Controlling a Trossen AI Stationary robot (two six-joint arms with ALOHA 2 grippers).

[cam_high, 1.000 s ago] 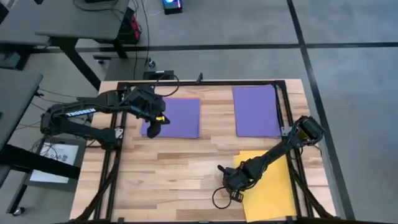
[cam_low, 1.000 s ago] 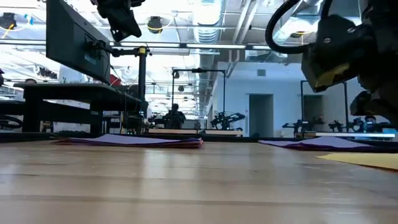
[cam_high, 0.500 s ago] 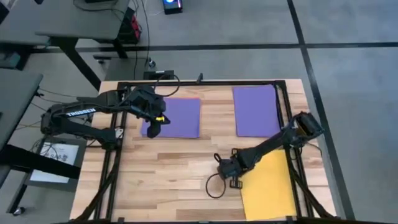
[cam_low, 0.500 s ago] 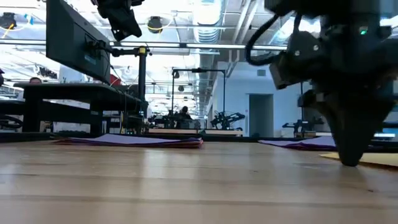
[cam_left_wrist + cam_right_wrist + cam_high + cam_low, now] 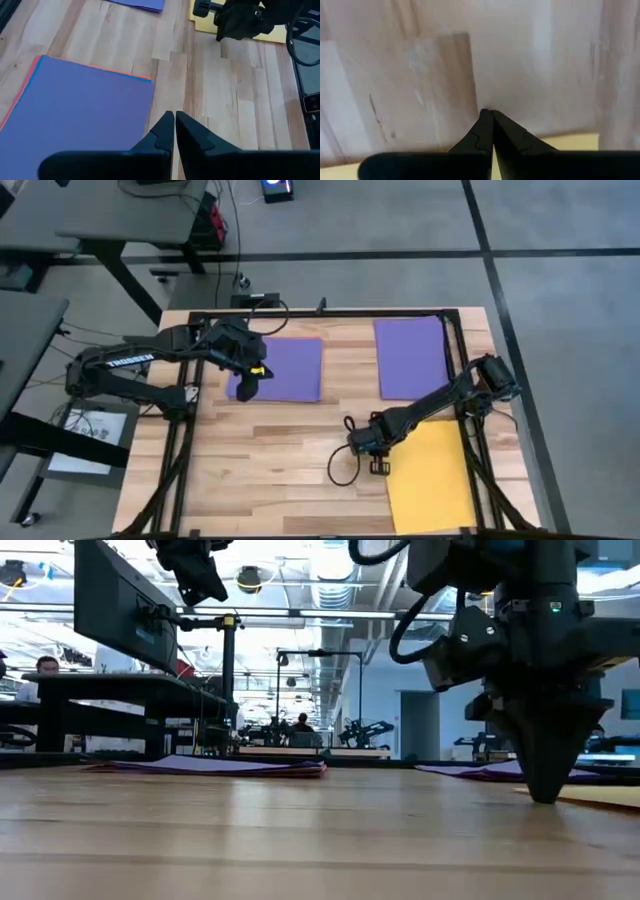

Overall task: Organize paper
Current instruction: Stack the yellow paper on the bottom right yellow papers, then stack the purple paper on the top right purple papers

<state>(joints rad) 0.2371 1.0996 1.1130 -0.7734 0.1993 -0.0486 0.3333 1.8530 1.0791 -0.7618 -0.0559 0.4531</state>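
1. Right gripper [image 5: 362, 442], fingers pressed together, tips down on the tabletop [image 5: 280, 450] beside the yellow paper [image 5: 430, 475].
2. Left gripper [image 5: 247, 388], closed and empty, hovers over the purple stack [image 5: 285, 368] near the far-left corner.
3. Second purple stack [image 5: 410, 357] lies far-right.

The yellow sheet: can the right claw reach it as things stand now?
Probably yes. The right claw, shut, is low over the bare wood just beside the yellow sheet, and nothing lies between them.

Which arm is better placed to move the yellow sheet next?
Right. The right gripper, shut, is down at the table beside the yellow sheet's left edge. The left gripper, also shut, hovers over the left purple stack, across the table from it.
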